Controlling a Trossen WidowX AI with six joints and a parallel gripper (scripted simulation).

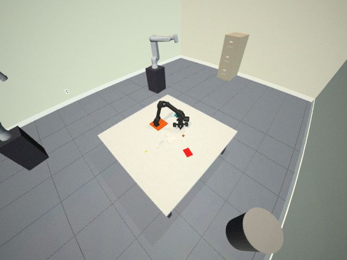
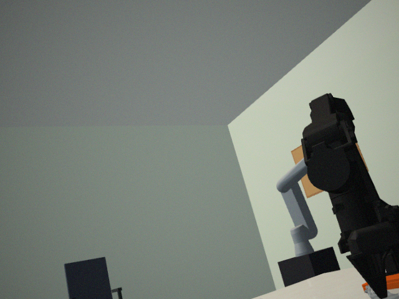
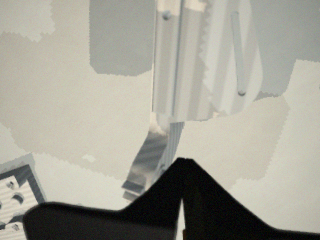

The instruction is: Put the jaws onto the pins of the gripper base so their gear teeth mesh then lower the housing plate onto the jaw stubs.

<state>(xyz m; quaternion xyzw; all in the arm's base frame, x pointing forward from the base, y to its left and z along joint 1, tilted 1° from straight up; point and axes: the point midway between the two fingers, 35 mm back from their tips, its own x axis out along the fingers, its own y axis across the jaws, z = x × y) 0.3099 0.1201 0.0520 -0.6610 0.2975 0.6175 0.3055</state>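
Note:
My black gripper (image 1: 180, 128) (image 2: 382, 295) (image 3: 185, 161) points down and is shut, with nothing seen between its tips. In the wrist view a pale ridged part (image 3: 172, 65) with a toothed edge and a slotted section lies beyond the tips. A bent silver arm (image 3: 149, 155) runs from it to behind the left finger. Whether these are a jaw on the gripper base cannot be told. A part with holes (image 3: 9, 202) shows at the wrist view's lower left. A flat white part (image 1: 171, 139) and a slim grey-white part (image 1: 160, 143) lie on the table; which is the housing plate is unclear.
The cream table (image 1: 168, 181) also holds a red tile (image 1: 187, 152), a small brown block (image 1: 183, 135), a yellow piece (image 1: 146, 151) and a teal object (image 1: 175, 115) behind my arm. My arm stands on an orange plate (image 1: 162, 124).

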